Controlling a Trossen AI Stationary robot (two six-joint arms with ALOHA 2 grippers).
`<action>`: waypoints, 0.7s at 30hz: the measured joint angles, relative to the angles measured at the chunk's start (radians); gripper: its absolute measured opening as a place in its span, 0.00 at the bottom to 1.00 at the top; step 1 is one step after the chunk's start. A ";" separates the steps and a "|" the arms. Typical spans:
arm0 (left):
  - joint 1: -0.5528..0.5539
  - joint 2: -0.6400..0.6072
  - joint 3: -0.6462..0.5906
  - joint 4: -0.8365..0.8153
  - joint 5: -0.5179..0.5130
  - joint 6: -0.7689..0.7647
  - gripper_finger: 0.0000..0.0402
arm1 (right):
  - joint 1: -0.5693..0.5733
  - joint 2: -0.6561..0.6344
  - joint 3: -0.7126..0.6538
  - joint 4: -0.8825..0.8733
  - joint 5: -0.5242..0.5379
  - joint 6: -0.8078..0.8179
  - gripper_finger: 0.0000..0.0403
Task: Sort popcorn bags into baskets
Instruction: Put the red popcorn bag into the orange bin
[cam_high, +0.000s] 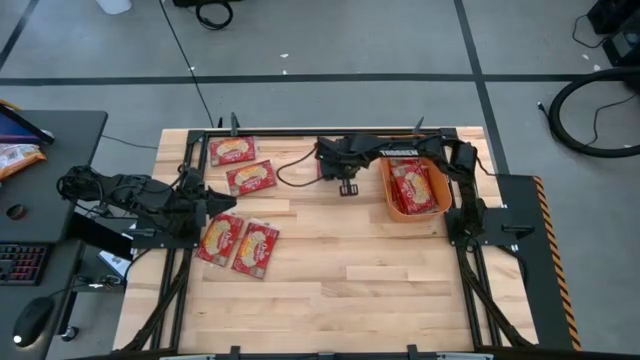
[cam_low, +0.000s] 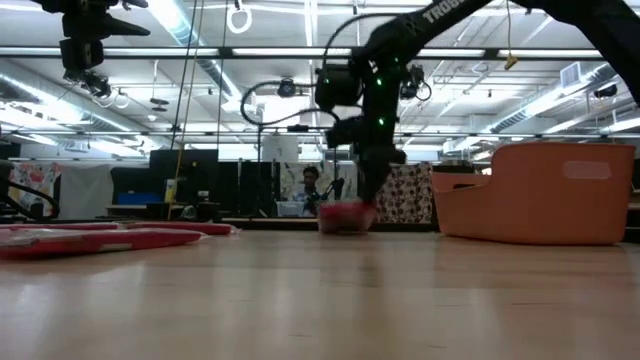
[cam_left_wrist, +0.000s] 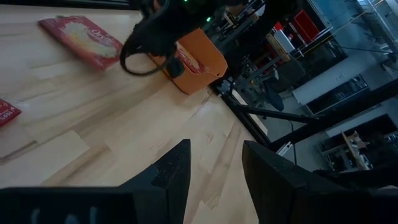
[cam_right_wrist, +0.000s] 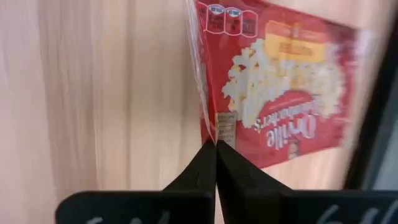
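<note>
Right wrist view shows the right pincer (cam_right_wrist: 216, 146) pinched shut on the edge of a popcorn bag (cam_right_wrist: 280, 87) lifted off the counter (cam_right_wrist: 93, 93), so keep lifting straight before swinging toward the orange basket (cam_high: 415, 187) just beside it.

Four flat red popcorn bags lie face up on the wooden table's left half: one (cam_high: 232, 150) near the far edge, another (cam_high: 251, 177) just in front of it, and two side by side nearer the middle, one (cam_high: 221, 238) touching the other (cam_high: 256, 247). Each carries a yellow-orange popcorn picture. A fifth bag (cam_right_wrist: 280, 87) hangs above the table's far middle, its edge pinched between the right arm's closed fingers (cam_right_wrist: 216, 152). The orange basket (cam_high: 392, 196), a tall-sided bin with rounded corners, stands on the right with red bags (cam_high: 415, 186) lying inside.
</note>
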 joint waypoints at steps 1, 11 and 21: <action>0.000 0.000 0.000 0.000 0.000 0.000 0.37 | 0.002 0.000 0.026 -0.027 0.000 0.019 0.01; 0.000 0.000 0.000 0.000 0.001 0.105 0.37 | 0.024 -0.003 0.284 -0.298 -0.096 0.285 0.01; 0.002 0.149 0.000 -0.023 0.002 0.236 0.48 | 0.028 -0.003 0.323 -0.391 -0.155 0.426 0.01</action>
